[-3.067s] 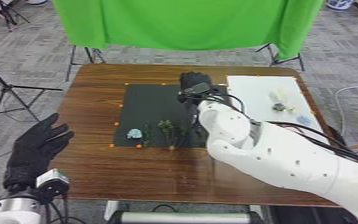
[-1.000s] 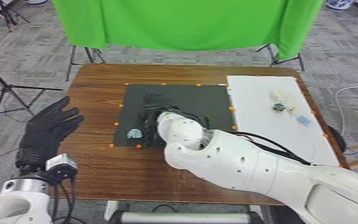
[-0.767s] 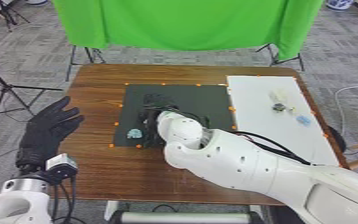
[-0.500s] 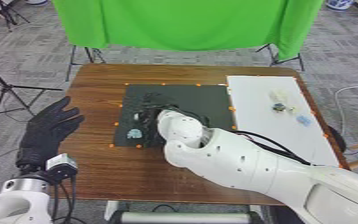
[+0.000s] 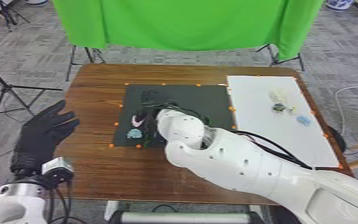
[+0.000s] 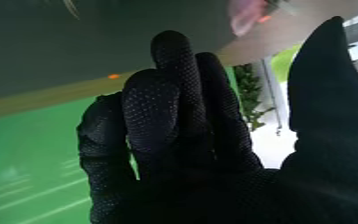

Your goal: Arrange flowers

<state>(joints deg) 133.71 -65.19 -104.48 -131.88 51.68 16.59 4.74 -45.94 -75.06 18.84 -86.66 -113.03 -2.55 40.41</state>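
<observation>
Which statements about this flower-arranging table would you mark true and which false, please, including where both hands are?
1. The pink flower is close to the light blue piece. True.
2. The right hand is balled into a fist. False: its fingers are fairly straight, with the thumb well apart.
3. The left hand is over the middle of the dark mat. False: it is by the table's left edge, while the right hand is over that mat.
4. The white mat lies to the right of the dark mat. True.
5. The green cloth is spread on the table. False: it hangs beyond the far edge.
</observation>
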